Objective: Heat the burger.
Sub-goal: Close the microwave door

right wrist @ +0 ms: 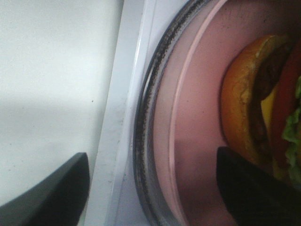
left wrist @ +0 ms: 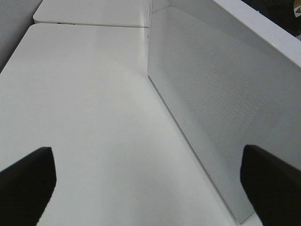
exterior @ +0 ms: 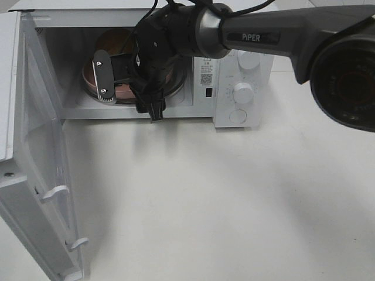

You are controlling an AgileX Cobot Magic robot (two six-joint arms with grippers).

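The microwave [exterior: 202, 73] stands at the far side of the white table [exterior: 205, 193], its door [exterior: 35, 146] swung wide to the left and reaching toward the near edge. Inside, a glass turntable [right wrist: 143, 117] carries a shallow pink plate [right wrist: 197, 117], and the burger [right wrist: 249, 94] sits on that plate, well inside the plate's rim.

My right arm reaches across the middle into the cavity. My right gripper [right wrist: 150, 160] is spread wide and holds nothing. One finger [right wrist: 51, 188] hangs over the white sill at the mouth of the oven. The other finger [right wrist: 254, 193] is over the plate, close beside the burger's bun. I cannot tell whether that finger touches the bun or the plate.

My left gripper [left wrist: 146, 155] is also wide apart and empty. It is well above the table, just beside the perforated face of the door.

From the high camera my own arm and wrist cover most of the cavity. Only the left part of the plate's rim, a stretch of turntable and part of the burger's bun show there. The wrist camera cuts the burger off, showing just part of the bun, a dark layer, red, yellow and a bit of green lettuce. On the control panel to the right I can see two dials [exterior: 243, 92], but their markings are too small to read.
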